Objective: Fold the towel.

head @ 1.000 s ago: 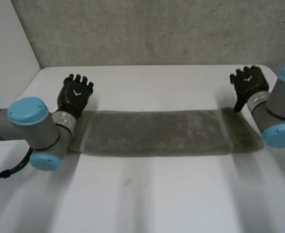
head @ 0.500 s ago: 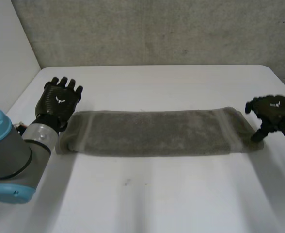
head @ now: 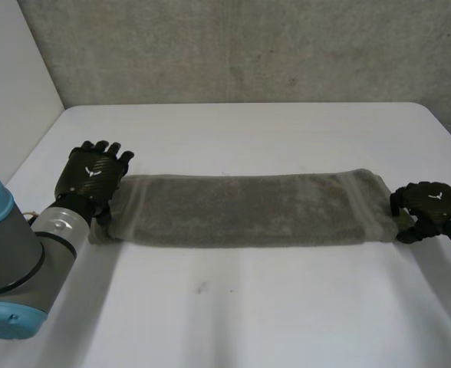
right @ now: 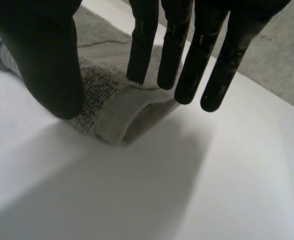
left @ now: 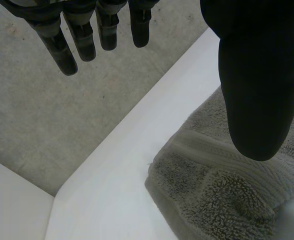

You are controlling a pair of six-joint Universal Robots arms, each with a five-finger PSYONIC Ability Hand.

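The long grey terry towel (head: 241, 208) lies as a narrow strip on the white table (head: 233, 314), stretched between the two hands. Within the last second the right hand came down to its right end. The left hand (head: 93, 172) and the right hand (head: 429, 205) have straight fingers and hold nothing. I judge that the right hand is closing on that end for the next fold.
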